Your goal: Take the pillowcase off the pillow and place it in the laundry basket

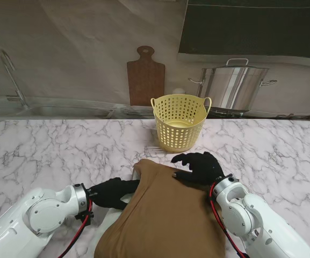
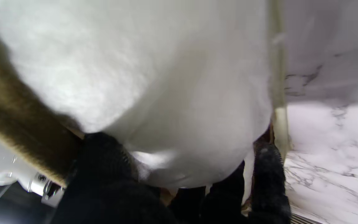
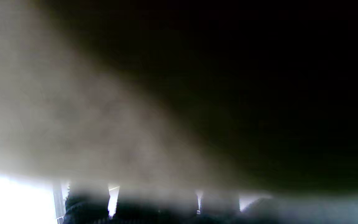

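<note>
From the stand, the brown pillowcase point(image 1: 163, 215) lies nearest the robot, the yellow laundry basket point(image 1: 179, 122) beyond it. The right hand point(image 1: 200, 167) rests spread on top. The left hand point(image 1: 113, 192) reaches its edge; its grasp cannot be told. The left wrist view shows white pillow point(image 2: 154, 87) against black fingers point(image 2: 104, 161). The right wrist view is blurred fabric.

Lighting even on stand view; both wrist views degraded.
Stand view sharp, soft shadows; left wrist blurred; right wrist mostly black, overexposed glare at one corner.
</note>
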`<act>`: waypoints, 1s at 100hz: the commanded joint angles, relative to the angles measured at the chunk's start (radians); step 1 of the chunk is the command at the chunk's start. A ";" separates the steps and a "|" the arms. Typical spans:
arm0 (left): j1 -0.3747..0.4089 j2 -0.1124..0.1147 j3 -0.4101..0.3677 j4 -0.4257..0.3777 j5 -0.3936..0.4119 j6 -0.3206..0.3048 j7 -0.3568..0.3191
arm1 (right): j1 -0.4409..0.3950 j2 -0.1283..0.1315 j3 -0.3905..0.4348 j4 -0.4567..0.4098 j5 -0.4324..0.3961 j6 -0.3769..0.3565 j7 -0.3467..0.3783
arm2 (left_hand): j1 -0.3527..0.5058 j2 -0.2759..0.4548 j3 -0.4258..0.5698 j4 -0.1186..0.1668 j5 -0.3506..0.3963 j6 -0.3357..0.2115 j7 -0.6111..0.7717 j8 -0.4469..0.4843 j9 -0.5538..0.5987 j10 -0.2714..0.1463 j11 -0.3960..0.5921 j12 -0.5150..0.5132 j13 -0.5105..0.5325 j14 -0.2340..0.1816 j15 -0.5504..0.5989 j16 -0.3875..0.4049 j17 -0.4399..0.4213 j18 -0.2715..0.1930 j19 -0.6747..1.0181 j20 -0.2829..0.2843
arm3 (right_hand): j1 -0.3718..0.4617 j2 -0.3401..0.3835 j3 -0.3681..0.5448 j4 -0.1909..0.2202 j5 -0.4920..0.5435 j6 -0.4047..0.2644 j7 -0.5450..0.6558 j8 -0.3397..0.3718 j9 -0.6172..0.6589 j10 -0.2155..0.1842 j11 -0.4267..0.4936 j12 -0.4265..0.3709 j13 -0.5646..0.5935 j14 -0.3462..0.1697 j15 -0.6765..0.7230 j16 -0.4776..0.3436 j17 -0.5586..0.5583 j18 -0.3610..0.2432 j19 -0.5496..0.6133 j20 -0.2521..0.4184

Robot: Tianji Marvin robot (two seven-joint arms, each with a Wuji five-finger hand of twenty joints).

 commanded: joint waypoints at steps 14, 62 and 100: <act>-0.041 0.009 0.051 0.063 0.027 0.008 -0.057 | 0.014 0.005 0.008 -0.016 0.016 -0.034 0.078 | 0.053 -0.060 0.015 0.006 0.021 -0.042 0.019 -0.012 -0.007 -0.170 0.031 -0.003 0.002 -0.052 -0.023 -0.013 -0.006 0.000 -0.338 -0.009 | -0.099 0.015 -0.066 0.010 -0.216 -0.004 -0.190 -0.020 -0.246 0.049 -0.136 -0.107 -0.197 0.051 -0.158 -0.094 -0.125 0.008 -0.104 -0.010; -0.023 0.019 0.031 0.080 0.093 -0.025 -0.074 | 0.212 0.036 -0.158 0.034 0.002 -0.111 0.270 | 0.174 -0.053 0.037 0.016 0.041 -0.097 0.022 -0.030 0.009 -0.184 0.062 -0.013 0.019 -0.066 -0.017 -0.017 0.007 -0.009 -0.334 -0.009 | 0.268 -0.087 0.514 0.038 -0.364 -0.130 -0.347 0.088 -0.465 0.081 -0.133 -0.161 -0.306 0.055 -0.211 -0.122 -0.232 0.083 -0.310 -0.042; -0.015 0.023 0.021 0.068 0.094 -0.015 -0.097 | 0.259 0.059 -0.221 0.061 -0.034 -0.108 0.385 | 0.202 -0.038 0.028 0.017 0.055 -0.107 0.035 -0.029 0.056 -0.183 0.072 -0.005 0.046 -0.064 -0.006 -0.008 0.013 -0.008 -0.306 0.000 | 0.202 -0.115 0.249 -0.088 0.111 -0.316 0.320 0.007 -0.507 0.071 -0.206 -0.261 -0.465 0.074 -0.305 -0.215 -0.303 0.082 -0.374 -0.122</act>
